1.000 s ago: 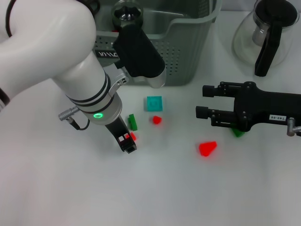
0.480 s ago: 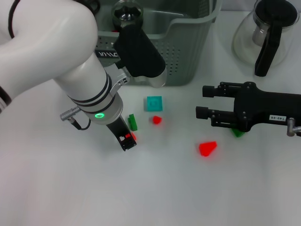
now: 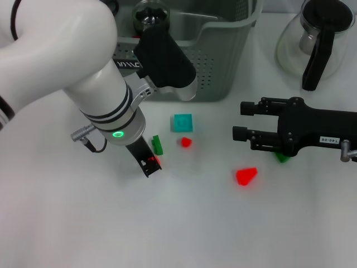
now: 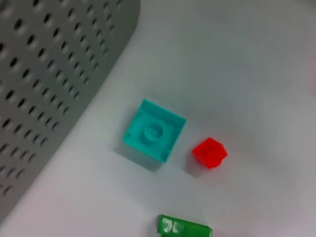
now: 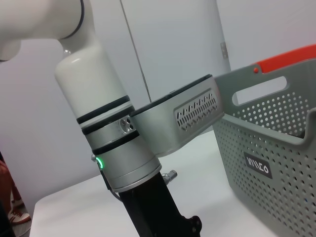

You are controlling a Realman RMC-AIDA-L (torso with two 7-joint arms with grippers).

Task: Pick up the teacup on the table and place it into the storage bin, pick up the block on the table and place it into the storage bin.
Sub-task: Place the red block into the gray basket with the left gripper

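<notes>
Several small blocks are lying on the white table point(image 3: 184, 223) in front of the storage bin point(image 3: 223, 50): a teal block point(image 3: 182, 122) nearest the bin wall, a small red block point(image 3: 186, 142) just beside it, a green block point(image 3: 157, 144) close to the left arm, a larger red wedge point(image 3: 246, 175) further toward the robot, and another green piece point(image 3: 282, 157) partly hidden under the right arm. The left gripper point(image 3: 148, 165) is reaching down to the table beside the green block, with a bit of red showing at its tip; it appears to be closing on a small red block there, though the pictures are not showing the grasp clearly enough to be sure. The right gripper point(image 3: 241, 120) is hovering above the table with its fingers spread apart and holding nothing. No teacup is showing on the table; a glass jug point(image 3: 312, 42) with a black handle is standing by the far right corner. To do this step well, the left arm should be confirming a firm, centred hold before lifting, rising straight up so it is not knocking the green block, then clearing the bin's rim fully before letting go inside.
</notes>
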